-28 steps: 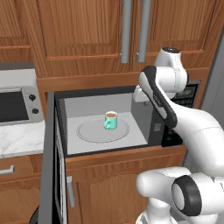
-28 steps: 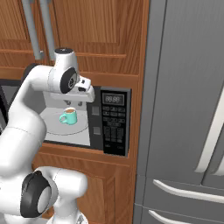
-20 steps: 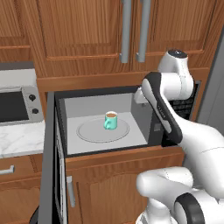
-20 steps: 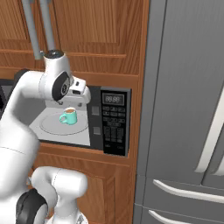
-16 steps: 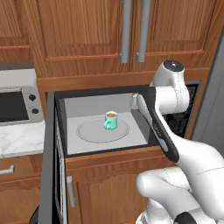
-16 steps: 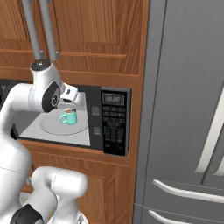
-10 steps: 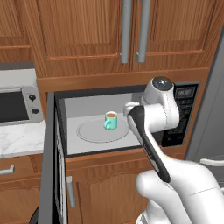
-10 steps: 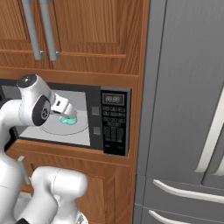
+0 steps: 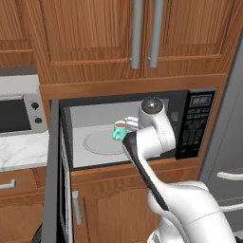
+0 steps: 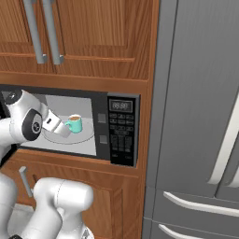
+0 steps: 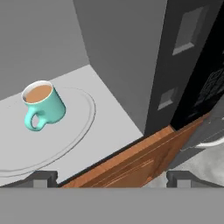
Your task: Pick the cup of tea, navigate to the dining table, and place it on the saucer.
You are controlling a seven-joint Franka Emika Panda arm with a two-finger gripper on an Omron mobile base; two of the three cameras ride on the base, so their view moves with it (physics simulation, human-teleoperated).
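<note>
The cup of tea (image 9: 119, 130), a small teal mug with brown liquid, stands upright on the round grey plate (image 9: 97, 142) inside the open microwave. In the hand view the cup (image 11: 43, 107) sits at the upper left on the plate (image 11: 78, 127), with its handle turned toward the camera. My gripper (image 11: 111, 178) is open, its fingertips spread wide and holding nothing. It hovers in front of the middle of the microwave opening, short of the cup. From the right base view the gripper (image 10: 59, 128) is just left of the cup (image 10: 73, 123). The dining table and saucer are out of view.
The microwave door (image 9: 59, 180) hangs open to the left. The dark control panel (image 10: 121, 130) is right of the cavity. A toaster oven (image 9: 19, 111) stands on a marble counter at left. Wood cabinets are above and below, and a grey fridge (image 10: 200, 116) is at right.
My arm has swung down and left from in front of the control panel to the microwave opening, bringing the hand close to the cup. The cup and plate have not moved.
</note>
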